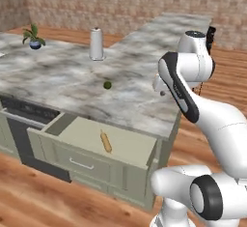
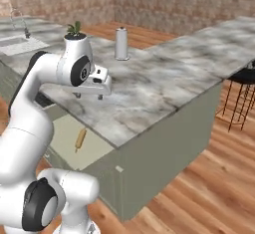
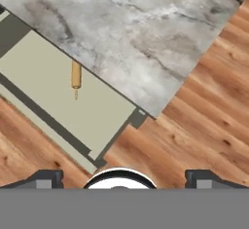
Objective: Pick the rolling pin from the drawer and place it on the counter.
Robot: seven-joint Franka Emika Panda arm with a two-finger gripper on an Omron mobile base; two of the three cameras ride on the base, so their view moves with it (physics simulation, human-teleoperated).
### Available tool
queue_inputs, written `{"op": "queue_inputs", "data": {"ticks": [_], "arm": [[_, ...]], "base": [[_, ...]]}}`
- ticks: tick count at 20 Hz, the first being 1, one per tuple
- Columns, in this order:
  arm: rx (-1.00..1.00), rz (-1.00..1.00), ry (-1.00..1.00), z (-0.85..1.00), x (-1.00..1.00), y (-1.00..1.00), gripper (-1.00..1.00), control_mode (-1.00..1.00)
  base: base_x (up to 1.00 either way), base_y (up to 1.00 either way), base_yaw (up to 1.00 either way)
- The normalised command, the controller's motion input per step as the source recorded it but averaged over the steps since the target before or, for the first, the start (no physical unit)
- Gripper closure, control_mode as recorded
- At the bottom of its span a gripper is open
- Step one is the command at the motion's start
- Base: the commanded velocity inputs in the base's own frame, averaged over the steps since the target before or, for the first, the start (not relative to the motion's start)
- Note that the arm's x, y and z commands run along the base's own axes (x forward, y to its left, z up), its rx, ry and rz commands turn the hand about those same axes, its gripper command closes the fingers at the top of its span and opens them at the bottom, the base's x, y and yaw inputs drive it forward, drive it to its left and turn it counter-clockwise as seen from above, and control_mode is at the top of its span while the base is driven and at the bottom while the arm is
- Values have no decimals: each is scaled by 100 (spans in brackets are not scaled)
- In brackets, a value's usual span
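Under counter (image 3: 146, 33) edge, rolling pin (image 3: 76, 75) half hidden

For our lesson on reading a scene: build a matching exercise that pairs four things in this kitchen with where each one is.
Things:
1. rolling pin
2. green ball
3. potted plant
4. gripper

Places:
A. far end of the counter
B. open, above the counter's edge
C. inside the open drawer
D. mid-counter, near the white cylinder

Pairs: 1-C, 2-D, 3-A, 4-B
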Motion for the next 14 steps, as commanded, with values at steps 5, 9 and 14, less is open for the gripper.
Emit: {"op": "queue_inputs", "data": {"ticks": [5,9,14], "arm": [[0,0,0,0,0,0,-100,100],[0,0,0,0,0,0,-100,100],[0,0,0,0,0,0,-100,100]], "base": [[2,-52,50],[11,-64,50],[14,-70,51]]}}
